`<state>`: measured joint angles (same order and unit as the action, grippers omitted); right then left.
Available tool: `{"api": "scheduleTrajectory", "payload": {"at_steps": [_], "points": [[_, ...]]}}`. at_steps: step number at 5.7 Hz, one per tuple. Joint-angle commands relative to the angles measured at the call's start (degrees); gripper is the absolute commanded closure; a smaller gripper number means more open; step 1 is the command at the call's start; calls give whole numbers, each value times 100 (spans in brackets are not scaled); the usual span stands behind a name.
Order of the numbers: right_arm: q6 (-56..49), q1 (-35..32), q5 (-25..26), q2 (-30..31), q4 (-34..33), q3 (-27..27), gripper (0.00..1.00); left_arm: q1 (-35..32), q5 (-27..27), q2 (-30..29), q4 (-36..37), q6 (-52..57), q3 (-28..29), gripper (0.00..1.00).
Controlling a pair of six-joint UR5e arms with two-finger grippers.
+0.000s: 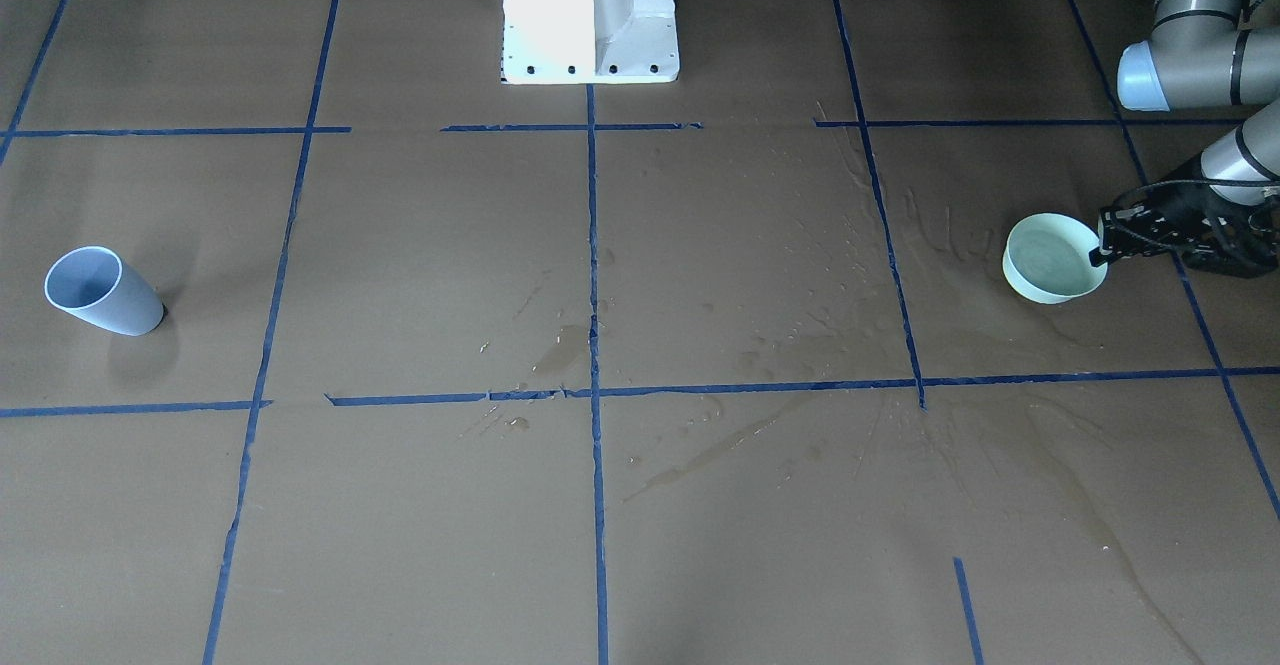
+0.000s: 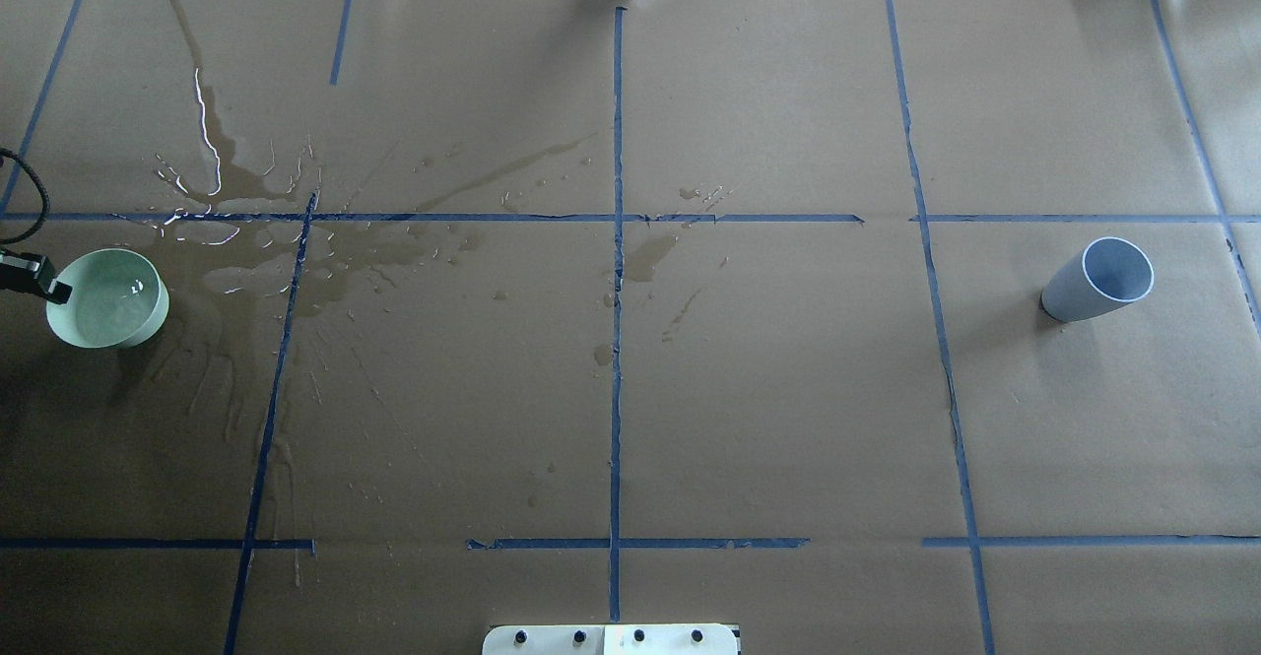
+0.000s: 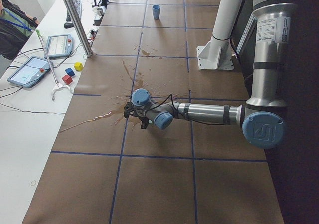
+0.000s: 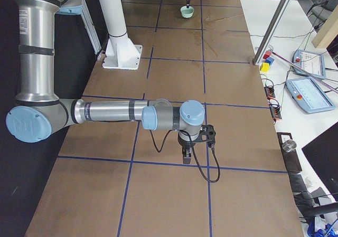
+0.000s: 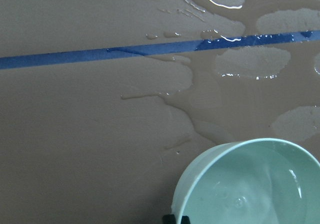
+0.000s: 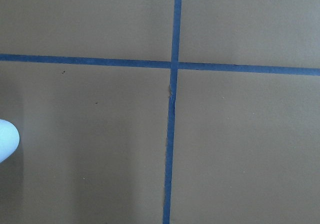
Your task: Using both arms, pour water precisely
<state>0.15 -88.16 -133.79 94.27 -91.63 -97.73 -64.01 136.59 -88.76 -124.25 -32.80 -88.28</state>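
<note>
Left gripper (image 1: 1101, 249) is holding a bowl (image 1: 1052, 263) of water (image 5: 250, 189), getting ready to let go.

The left gripper is seemingly pinching the bowl's rim on its own side, though the views are tight. The water is lying in the bowl just beyond the fingertips, and more of it is lying spilt in glossy patches on the counter (image 2: 768, 389) farther out from the gripper. A cup (image 2: 1098, 281) is standing well apart, across the counter. The right gripper (image 4: 185, 155) is hanging over the counter; it is open. As a judgement, the next move is calling for a slow, gentle release, leaving the bowl on the counter without slopping.
</note>
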Motion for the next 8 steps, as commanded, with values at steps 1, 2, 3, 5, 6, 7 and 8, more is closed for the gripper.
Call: {"api": "scheduleTrajectory", "payload": {"at_steps": [1, 2, 3, 5, 6, 7, 8], "points": [[-6, 0, 2, 4, -4, -1, 0, 11, 305, -1, -11, 2, 91, 83], [-6, 0, 2, 4, 4, -9, 0, 20, 307, -9, -11, 2, 126, 74], [-6, 0, 2, -5, -4, -9, 0, 20, 307, -10, -11, -7, 109, 70], [-6, 0, -7, 4, 4, -9, 0, -50, 437, -53, 33, -7, -48, 22], [3, 0, -7, 4, -4, -9, 0, -546, 299, -27, 7, 106, -197, 5], [3, 0, -7, -5, -4, -9, 0, -725, 298, -18, 76, 786, -216, 2], [-6, 0, -7, 4, -4, -9, 0, -1197, 289, 43, 607, 1741, -216, 1]]}}
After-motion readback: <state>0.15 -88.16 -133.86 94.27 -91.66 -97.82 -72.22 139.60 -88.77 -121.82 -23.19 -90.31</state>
